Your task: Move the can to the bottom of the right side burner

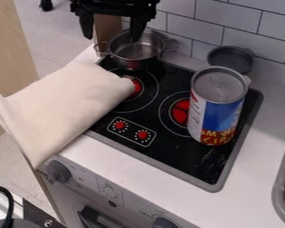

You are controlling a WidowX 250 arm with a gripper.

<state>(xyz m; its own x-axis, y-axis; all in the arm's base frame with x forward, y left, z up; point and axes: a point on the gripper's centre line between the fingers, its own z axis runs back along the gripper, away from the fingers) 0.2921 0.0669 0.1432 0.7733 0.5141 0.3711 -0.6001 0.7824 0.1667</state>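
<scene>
Gripper (111, 38) of a black WidowX arm hangs at the top of the camera view, its two fingers spread wide with nothing between them, one fingertip in front of a two-handled steel pot (136, 48). Well to its right, and closer to the camera, a large blue-labelled can (219, 111) stands upright on the black stovetop (195, 167), just beside the red center of the right-hand burner (179, 111) and hiding part of its ring. The can's long axis runs vertical, much as the fingers point, so the approach likely calls for a sideways and forward crossing before any descent over the rim. From there, a short shift toward the stove's control-knob side would seem to suit the task.
</scene>
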